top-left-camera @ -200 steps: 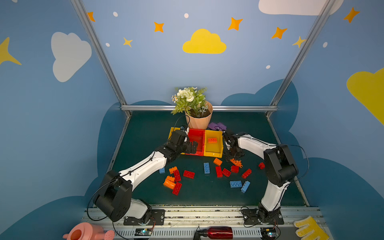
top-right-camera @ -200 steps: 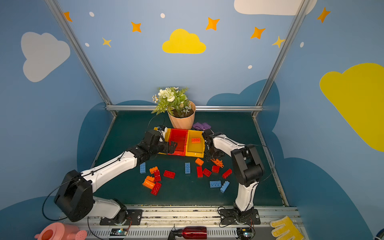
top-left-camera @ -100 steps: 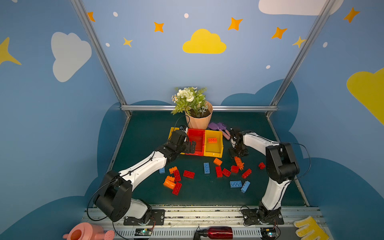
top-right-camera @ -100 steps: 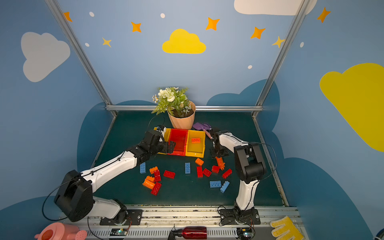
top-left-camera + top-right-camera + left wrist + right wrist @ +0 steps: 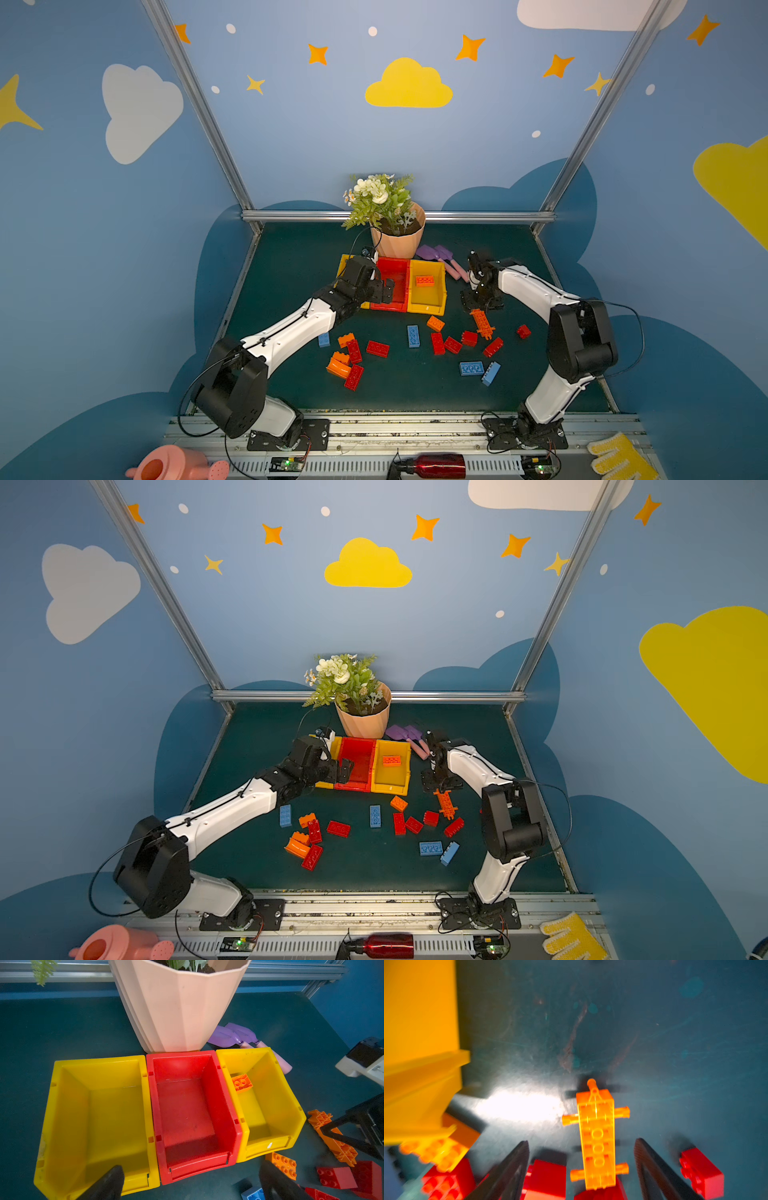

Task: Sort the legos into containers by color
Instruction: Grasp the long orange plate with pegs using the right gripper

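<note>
Legos [image 5: 377, 348] lie scattered on open mat [image 5: 395, 392] before the containers [image 5: 428, 309].

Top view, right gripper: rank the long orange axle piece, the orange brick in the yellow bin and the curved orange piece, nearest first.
1. Long orange axle piece: lying just in front of the right gripper.
2. Orange brick: inside the right-hand yellow bin, toward the middle.
3. Curved orange piece: far off at the front left.

Both top views look down on the whole table [image 5: 299, 249]; wrist views sit close.
</note>
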`<state>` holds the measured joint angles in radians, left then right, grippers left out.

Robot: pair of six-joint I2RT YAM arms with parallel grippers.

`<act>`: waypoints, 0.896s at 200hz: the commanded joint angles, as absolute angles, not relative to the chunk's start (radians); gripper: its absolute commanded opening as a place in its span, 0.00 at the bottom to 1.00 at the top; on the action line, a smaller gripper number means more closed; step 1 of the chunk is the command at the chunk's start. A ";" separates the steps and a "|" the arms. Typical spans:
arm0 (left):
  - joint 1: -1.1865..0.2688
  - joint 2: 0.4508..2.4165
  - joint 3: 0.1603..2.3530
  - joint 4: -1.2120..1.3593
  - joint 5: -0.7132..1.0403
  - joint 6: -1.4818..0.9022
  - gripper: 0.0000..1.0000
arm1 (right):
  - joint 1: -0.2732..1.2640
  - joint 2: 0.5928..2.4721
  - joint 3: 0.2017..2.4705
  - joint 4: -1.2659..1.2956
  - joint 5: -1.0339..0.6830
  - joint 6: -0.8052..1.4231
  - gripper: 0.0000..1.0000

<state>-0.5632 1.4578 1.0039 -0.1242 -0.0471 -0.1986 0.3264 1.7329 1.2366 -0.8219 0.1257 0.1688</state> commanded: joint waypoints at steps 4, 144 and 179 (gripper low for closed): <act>-0.560 1.457 1.005 -0.130 -0.015 -0.205 1.00 | 0.324 1.721 1.189 -0.845 0.122 0.201 0.76; -0.565 1.372 0.966 -0.155 0.036 -0.187 1.00 | 0.297 1.827 1.109 -0.733 0.124 0.253 0.30; -0.562 1.358 0.958 -0.156 0.031 -0.191 1.00 | 0.295 1.794 1.144 -0.763 0.138 0.254 0.20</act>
<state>-0.5632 1.3853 0.9714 -0.1329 0.0372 -0.1970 0.3000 1.7966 1.1130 -0.7395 0.1154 0.2504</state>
